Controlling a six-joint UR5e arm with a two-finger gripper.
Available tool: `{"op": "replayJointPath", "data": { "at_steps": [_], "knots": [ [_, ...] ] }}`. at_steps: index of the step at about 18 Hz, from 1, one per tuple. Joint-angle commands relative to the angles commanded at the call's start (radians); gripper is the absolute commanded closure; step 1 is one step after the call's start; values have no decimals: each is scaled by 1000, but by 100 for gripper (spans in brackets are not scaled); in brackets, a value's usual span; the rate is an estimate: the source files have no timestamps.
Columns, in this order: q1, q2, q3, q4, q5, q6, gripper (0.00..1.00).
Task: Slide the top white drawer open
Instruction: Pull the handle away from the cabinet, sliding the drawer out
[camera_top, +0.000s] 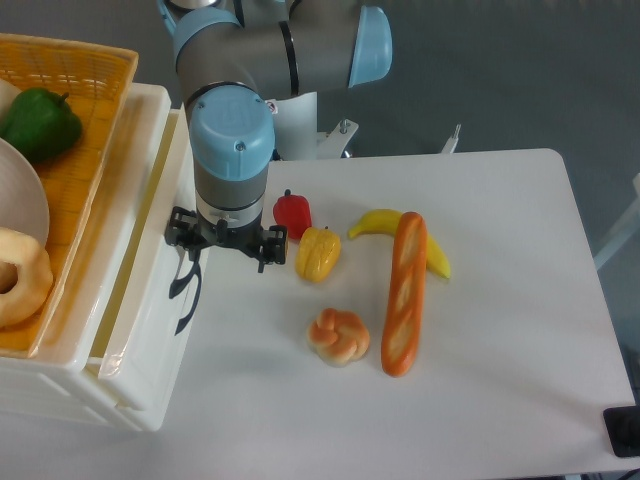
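Note:
The top white drawer (165, 330) juts out from the cabinet at the left, with a narrow gap showing behind its front panel. Its curved black handle (183, 298) is on the front face. My gripper (228, 255) points straight down just right of the drawer front. Its jaws look spread, with the left finger (190, 262) at the upper end of the handle and the right finger (272, 248) over the table. The fingertips are partly hidden under the wrist. The lower drawer is hidden below.
An orange woven basket (90, 150) on the cabinet holds a green pepper (38, 122), a plate and a doughnut (20, 275). On the table are a red pepper (292, 212), yellow pepper (318, 253), banana (375, 222), baguette (405, 295) and bread roll (338, 336).

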Motion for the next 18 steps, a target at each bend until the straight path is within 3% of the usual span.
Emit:
{"op": "replayJointPath", "data": {
  "at_steps": [18],
  "knots": [
    [51,-25,40,0,0,23,0]
  ]
}}
